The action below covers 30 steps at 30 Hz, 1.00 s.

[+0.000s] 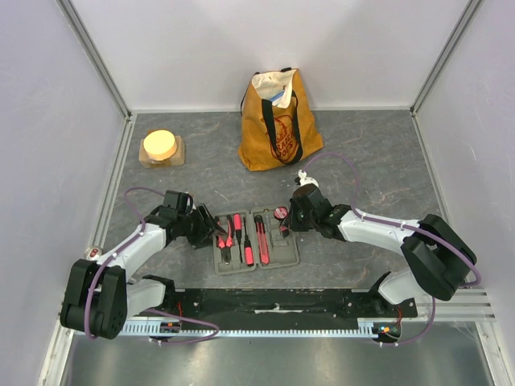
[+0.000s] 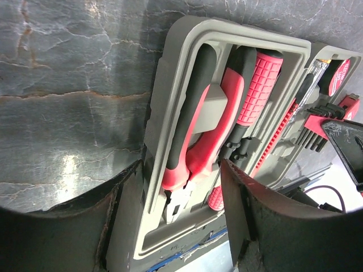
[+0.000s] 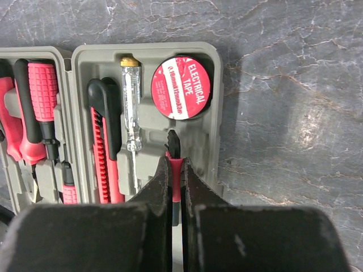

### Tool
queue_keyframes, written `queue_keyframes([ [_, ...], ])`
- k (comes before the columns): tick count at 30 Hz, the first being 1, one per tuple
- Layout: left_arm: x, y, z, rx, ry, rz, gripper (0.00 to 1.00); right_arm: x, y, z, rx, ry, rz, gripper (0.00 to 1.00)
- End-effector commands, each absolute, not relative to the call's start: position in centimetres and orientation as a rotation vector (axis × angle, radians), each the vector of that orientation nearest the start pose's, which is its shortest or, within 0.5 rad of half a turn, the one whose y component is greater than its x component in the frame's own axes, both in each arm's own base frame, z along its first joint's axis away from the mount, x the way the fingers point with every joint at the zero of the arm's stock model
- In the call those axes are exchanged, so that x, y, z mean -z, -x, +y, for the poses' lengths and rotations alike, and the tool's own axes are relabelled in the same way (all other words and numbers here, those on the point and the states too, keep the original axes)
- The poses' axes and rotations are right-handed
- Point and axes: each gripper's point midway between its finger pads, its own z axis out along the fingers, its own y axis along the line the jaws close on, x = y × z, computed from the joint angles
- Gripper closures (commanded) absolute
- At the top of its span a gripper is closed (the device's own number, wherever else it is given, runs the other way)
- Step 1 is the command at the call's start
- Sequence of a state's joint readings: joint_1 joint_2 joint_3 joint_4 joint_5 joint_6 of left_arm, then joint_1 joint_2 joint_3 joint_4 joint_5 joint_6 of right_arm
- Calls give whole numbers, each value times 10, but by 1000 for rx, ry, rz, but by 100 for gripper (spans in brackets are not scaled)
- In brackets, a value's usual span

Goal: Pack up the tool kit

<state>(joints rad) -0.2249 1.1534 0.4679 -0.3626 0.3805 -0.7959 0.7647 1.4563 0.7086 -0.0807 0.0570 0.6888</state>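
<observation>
Tool-kit case (image 1: 256, 268) lies open and flat on the surface (image 1: 362, 161), between the two arms. Over its right half the right pincer (image 3: 174, 161) is clamped on a thin red tool (image 3: 176, 180) with a black tip, seen edge-on. The tool hangs just on the near side of the tape (image 3: 180, 88), which sits in the case's far right corner. Left of the held tool, in the same half, lie a clear tester (image 3: 131, 105) and a knife (image 3: 105, 141).

The left pincer (image 2: 180, 170) stands spread and grips nothing. Its fingers (image 2: 266, 226) straddle the left wall of the case's left half, where pliers (image 2: 198, 130) and a screwdriver (image 2: 258, 85) rest in their slots. Beyond the case's far side stand a bag (image 1: 278, 121) and, further left, a block (image 1: 161, 147), both well apart from it.

Risks, as I judge them: the tool comes in on edge, so it may miss its moulded slot and sit proud, and the lid would then not shut. A push to seat it could slide the light case, since the left pincer is not holding it. The right fingers pass close to the tape and might nudge it out.

The slot under the held tool is covered by the right fingers, so I cannot tell whether tool and case touch. Nor can I tell which tool it is. The left wrist view shows hex keys (image 2: 309, 136) in a red holder beside that pincer, perhaps the same piece. The right wrist view cuts off the case's near end.
</observation>
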Motion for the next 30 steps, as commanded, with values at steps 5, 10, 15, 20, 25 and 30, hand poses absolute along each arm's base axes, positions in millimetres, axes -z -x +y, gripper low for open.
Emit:
queue_keyframes([
  [5,-40,-206,-154,926,625,2679,41,-32,-237,266,-606,118,2505,99],
  [10,-38,-207,-153,917,621,2694,42,-25,-234,261,-572,134,2521,99],
  [15,-34,-206,-153,904,632,2717,42,-22,-231,262,-573,146,2548,96],
  [20,-31,-207,-152,880,655,2734,44,-25,-232,256,-522,115,2567,77],
  [25,-30,-208,-150,865,666,2733,44,-39,-246,245,-404,46,2542,55],
  [30,-28,-208,-150,862,664,2743,44,-55,-255,244,-347,34,2528,48],
])
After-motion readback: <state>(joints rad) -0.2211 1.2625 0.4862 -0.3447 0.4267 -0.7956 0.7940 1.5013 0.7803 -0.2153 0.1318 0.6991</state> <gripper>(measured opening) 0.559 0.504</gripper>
